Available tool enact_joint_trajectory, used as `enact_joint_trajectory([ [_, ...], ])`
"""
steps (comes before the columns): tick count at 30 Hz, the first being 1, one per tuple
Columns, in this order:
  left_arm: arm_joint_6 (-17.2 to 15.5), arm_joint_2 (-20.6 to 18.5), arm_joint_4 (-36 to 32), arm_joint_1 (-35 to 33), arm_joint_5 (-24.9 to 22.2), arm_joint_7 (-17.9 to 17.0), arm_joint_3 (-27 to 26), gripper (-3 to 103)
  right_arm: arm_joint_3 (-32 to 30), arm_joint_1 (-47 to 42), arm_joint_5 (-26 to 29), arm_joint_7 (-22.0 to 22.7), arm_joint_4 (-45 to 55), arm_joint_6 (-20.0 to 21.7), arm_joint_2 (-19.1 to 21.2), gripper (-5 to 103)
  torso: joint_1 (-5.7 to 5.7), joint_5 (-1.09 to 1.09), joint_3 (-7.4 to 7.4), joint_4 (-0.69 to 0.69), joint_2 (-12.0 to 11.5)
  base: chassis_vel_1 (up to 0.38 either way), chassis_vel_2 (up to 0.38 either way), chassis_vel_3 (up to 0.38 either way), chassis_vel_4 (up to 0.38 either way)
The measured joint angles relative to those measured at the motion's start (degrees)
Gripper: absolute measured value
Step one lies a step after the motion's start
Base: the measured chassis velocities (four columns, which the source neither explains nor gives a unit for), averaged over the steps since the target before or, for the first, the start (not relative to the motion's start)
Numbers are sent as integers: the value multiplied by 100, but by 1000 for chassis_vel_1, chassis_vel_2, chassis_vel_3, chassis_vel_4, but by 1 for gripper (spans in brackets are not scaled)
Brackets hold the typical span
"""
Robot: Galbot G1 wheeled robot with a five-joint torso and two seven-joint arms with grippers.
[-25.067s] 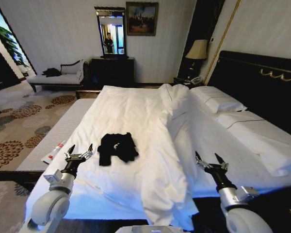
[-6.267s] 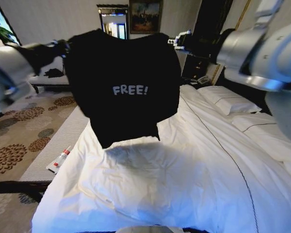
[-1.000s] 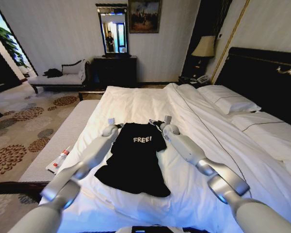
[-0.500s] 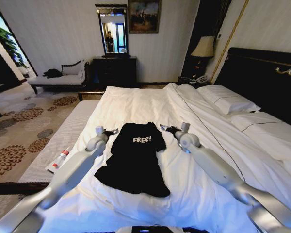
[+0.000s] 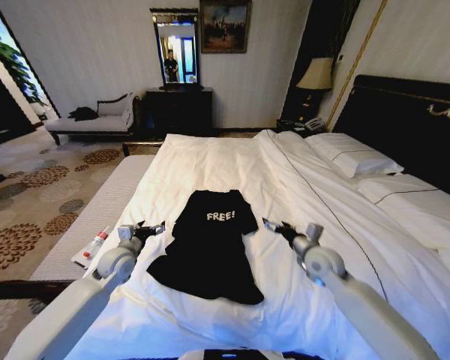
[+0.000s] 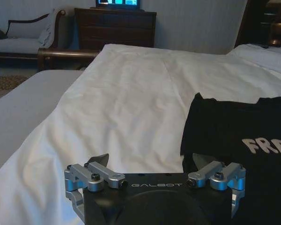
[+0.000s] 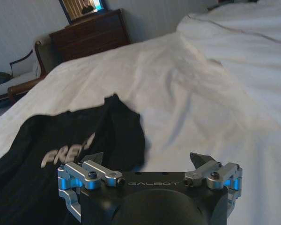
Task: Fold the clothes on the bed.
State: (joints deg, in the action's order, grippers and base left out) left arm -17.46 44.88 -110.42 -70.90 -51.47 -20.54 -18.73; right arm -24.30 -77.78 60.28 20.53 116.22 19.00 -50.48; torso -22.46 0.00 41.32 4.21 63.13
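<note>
black "free!" t-shirt [image 5: 208, 244] lies spread flat on the bed's white duvet [image 5: 232, 161]; left tool [image 5: 151, 229] and right tool [image 5: 274, 226] flank it, fingers apart, empty

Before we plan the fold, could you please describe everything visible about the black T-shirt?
The black short-sleeved T-shirt of soft fabric lies spread flat, front up, on the bed's white duvet, white "FREE!" lettering across the chest, collar toward the far end, hem slightly rumpled. Neither the open left gripper nor the open right gripper, flanking its sleeves, holds it.
</note>
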Motion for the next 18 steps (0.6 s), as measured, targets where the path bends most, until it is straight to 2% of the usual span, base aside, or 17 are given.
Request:
enact_joint_trajectory([
  [6, 55, 274, -401, -1063, 29, 159, -678, 100, -571, -1208, -337, -255, 602, -28, -381, 100, 0, 0, 0, -2, 0, 0, 0, 0, 0],
  [10, 112, 500, -544, -1568, 66, 283, -1016, 100, -718, -1847, -497, -396, 864, -25, -619, 100, -1, -1, 0, -1, 0, 0, 0, 0, 0],
  [18, 159, 673, -689, -2045, 12, 424, -1374, 100, -795, -2602, -588, -556, 1159, 82, -926, 100, 0, 0, 0, -1, 0, 0, 0, 0, 0],
])
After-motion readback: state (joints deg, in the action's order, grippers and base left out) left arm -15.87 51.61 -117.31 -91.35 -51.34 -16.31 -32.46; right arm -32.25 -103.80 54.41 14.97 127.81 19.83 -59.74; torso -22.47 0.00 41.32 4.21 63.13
